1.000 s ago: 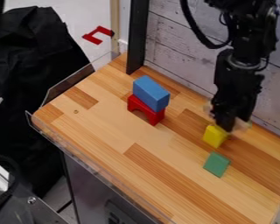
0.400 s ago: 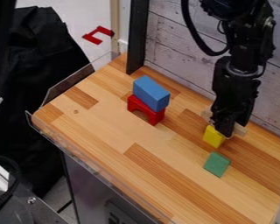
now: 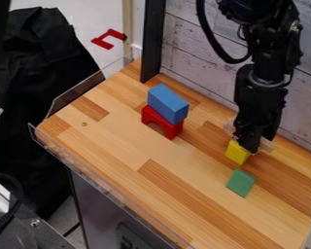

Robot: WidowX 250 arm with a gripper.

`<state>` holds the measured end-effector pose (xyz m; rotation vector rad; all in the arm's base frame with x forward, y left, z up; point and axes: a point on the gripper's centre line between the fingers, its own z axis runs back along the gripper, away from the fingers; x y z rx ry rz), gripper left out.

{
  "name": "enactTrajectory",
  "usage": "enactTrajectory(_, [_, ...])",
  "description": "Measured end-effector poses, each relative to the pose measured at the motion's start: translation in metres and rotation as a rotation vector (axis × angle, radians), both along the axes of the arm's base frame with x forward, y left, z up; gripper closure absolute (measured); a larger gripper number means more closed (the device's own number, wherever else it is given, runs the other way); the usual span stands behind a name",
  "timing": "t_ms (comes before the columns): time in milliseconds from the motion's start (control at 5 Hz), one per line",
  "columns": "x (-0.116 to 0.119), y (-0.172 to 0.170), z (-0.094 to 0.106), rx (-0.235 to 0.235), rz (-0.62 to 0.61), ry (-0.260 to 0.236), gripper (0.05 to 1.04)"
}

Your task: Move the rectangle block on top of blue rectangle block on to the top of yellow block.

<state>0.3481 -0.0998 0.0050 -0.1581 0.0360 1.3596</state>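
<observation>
– Where's the blue block (image 3: 168,103)?
– On top of the red arch (image 3: 163,122), left of the gripper (image 3: 250,142) and toward the far side of the counter (image 3: 112,131).
– And the yellow block (image 3: 237,152)?
– On the counter, to the right, right by the gripper's lower end. The green block (image 3: 240,183) lies just nearer.
– Is the gripper open, or holding anything?
– I can't tell how far open it is, nor whether it has hold of the yellow block.

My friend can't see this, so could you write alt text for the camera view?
Black robot gripper at a yellow block on a wooden table. Nearby: a green block, and a blue block atop a red arch.
</observation>
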Motion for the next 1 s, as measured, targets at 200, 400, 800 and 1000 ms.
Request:
enactTrajectory(200, [-0.006,-0.001,-0.004,-0.012,0.002,0.023,0.226])
enactTrajectory(400, [-0.007,0.001,-0.002,-0.004,-0.008,0.028,0.079])
enactTrajectory(800, [0.008,0.014,0.039,0.036,-0.079,-0.067,0.083])
enactTrajectory(1000, [0.006,0.028,0.051,0.03,-0.289,-0.084,0.083])
